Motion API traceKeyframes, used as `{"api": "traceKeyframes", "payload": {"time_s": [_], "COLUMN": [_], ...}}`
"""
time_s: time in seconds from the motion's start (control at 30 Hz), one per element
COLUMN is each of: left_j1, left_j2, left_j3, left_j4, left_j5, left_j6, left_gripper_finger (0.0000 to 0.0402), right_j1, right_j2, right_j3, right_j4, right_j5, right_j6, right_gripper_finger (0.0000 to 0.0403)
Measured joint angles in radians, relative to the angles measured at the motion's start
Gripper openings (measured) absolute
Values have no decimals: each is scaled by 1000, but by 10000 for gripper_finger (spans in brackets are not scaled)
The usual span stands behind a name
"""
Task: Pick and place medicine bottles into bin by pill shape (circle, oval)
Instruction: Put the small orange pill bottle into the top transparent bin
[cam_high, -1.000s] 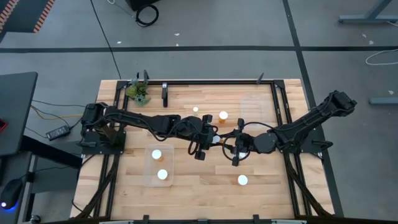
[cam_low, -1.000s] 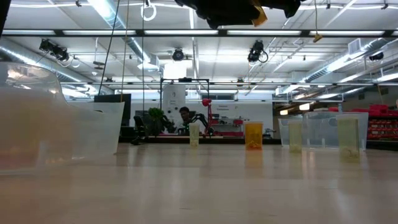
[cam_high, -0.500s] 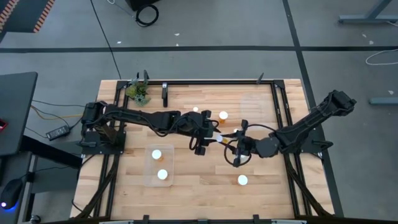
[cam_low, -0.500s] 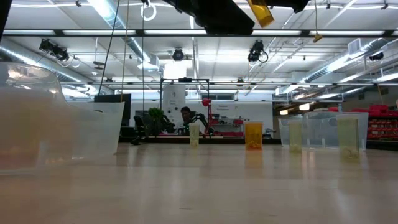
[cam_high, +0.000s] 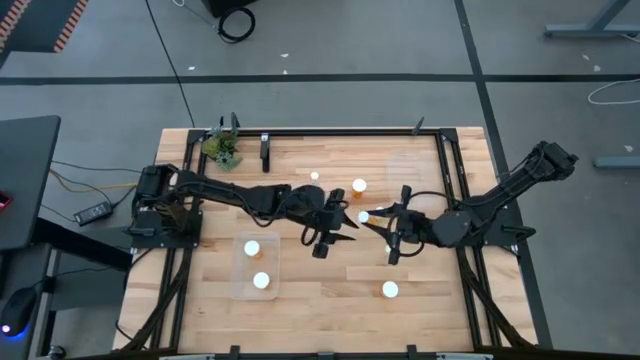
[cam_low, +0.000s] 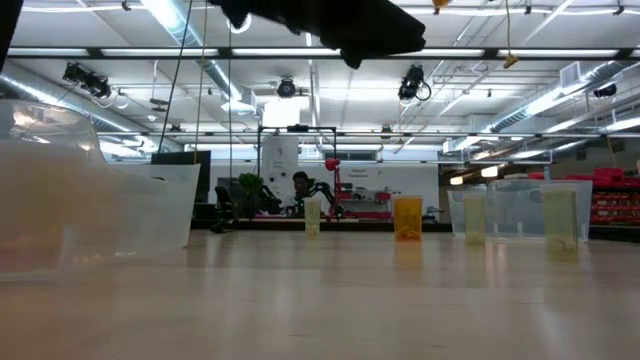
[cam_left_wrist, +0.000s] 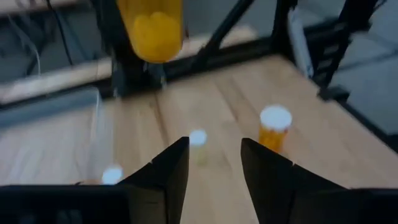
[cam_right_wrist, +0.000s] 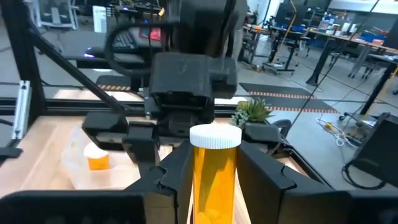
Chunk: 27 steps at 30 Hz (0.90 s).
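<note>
High view: bottle gripped by the right arm, left jaws empty and facing it

By the near edge of the table, right of centre, a single bottle (cam_high: 389, 290) stands on its own. Left of it, also on the near side, a clear bin (cam_high: 240, 268) holds two bottles (cam_high: 262, 281).

At the middle of the table the two arms meet above the wood. The right gripper (cam_high: 372, 220) is closed around the held bottle (cam_right_wrist: 214, 168), fingers on its amber sides, with the white cap up above the fingertips. Its long axis runs across the fingers and is roughly upright. The left gripper (cam_left_wrist: 214, 149) is just beside it, fingers parted with nothing between them. In the left wrist view the held bottle sits ahead of and above those jaws, not between them.

Toward the far edge two more bottles (cam_high: 358, 187) stand free. What looks like a second clear bin (cam_high: 412, 168) lies near the far right corner, and a small plant (cam_high: 222, 148) sits at the far left corner.

The pill shape cannot be read here. Judging by position, the left arm is closer to the near-left bin and the right arm to the far-right one
</note>
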<state>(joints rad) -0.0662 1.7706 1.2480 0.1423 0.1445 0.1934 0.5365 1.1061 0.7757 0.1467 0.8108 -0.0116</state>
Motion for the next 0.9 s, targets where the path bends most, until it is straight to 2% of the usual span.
{"api": "traceKeyframes", "payload": {"time_s": [0.2,0.37,0.5,0.67,0.9], "left_j1": [26,59,69,70,69], "left_j2": [2,1,1,1,1], "left_j3": [-258,-348,-351,-350,-300], "left_j4": [550,875,976,1080,1092], "left_j5": [17,16,16,16,18], "left_j6": [-30,-55,-84,-131,-130], "left_gripper_finger": [130,122,133,166,207], "right_j1": [25,-2,-31,-62,-122], "right_j2": [2,34,45,45,46], "right_j3": [0,0,0,0,0], "right_j4": [72,203,311,391,480], "right_j5": [25,19,-43,-109,-242], "right_j6": [-15,-85,-148,-201,-247], "right_gripper_finger": [124,125,126,126,126]}}
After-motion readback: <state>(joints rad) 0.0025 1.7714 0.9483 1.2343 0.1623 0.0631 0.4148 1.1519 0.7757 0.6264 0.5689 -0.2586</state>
